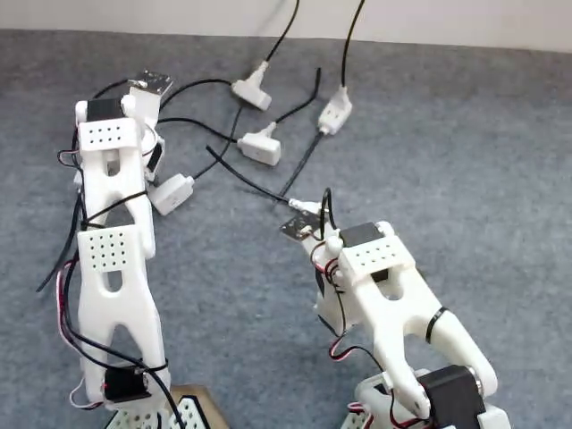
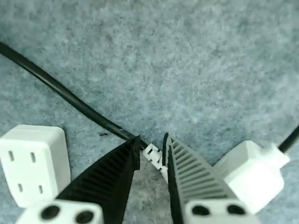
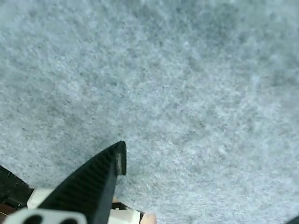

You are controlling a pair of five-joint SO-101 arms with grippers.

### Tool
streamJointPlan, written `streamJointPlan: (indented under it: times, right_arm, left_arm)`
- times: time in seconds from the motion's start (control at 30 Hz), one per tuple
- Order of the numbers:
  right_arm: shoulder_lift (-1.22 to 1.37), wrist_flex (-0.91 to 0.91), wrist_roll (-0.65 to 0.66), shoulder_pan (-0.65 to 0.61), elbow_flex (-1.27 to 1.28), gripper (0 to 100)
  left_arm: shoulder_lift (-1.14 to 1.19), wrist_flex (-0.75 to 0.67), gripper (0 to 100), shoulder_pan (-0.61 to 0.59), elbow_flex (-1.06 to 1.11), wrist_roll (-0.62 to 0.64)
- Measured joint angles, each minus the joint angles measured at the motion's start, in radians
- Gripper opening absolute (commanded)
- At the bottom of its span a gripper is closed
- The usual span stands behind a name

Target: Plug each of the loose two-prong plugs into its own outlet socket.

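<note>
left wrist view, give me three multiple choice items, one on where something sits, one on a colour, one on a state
1. The small white plug end sits:
A inside a cup
B atop a wooden box
C at the tip of the left gripper

2. The cord running to it is:
A black
B red
C white

3. The slots of the socket block are:
A taped over
B empty
C filled by a plug

Answers:
1 C, the plug end lies right at the gripper's tip.
2 A, the cord runs as a black line over the grey carpet.
3 B, all four slots show bare.
</note>
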Motion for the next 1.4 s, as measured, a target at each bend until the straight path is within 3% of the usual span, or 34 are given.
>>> streamJointPlan:
  times: [0.13, 0.33, 0.43, 0.53, 0.63, 0.8, 1.13, 1.4]
  right_arm:
    - [0.000, 0.000, 0.000, 0.064, 0.000, 54.6]
    - [0.000, 0.000, 0.000, 0.091, 0.000, 54.6]
    - [0.000, 0.000, 0.000, 0.092, 0.000, 54.6]
    - [0.000, 0.000, 0.000, 0.089, 0.000, 54.6]
    - [0.000, 0.000, 0.000, 0.089, 0.000, 54.6]
    - [0.000, 0.000, 0.000, 0.091, 0.000, 54.6]
    - [0.000, 0.000, 0.000, 0.091, 0.000, 54.6]
    - [0.000, 0.000, 0.000, 0.091, 0.000, 54.6]
  left_arm:
    - [-0.023, 0.000, 14, -0.035, 0.014, 0.100]
    - [-0.029, 0.003, 35, -0.055, 0.015, 0.434]
    - [-0.028, 0.005, 36, -0.057, 0.017, 0.589]
    - [-0.028, 0.003, 36, -0.031, 0.017, 0.655]
    - [-0.028, -0.015, 29, -0.017, 0.021, 0.669]
    - [-0.028, -0.083, 1, -0.009, 0.021, 0.626]
    - [-0.003, -0.106, 1, 0.037, 0.017, 0.390]
    - [0.018, -0.322, 1, 0.031, -0.086, 0.262]
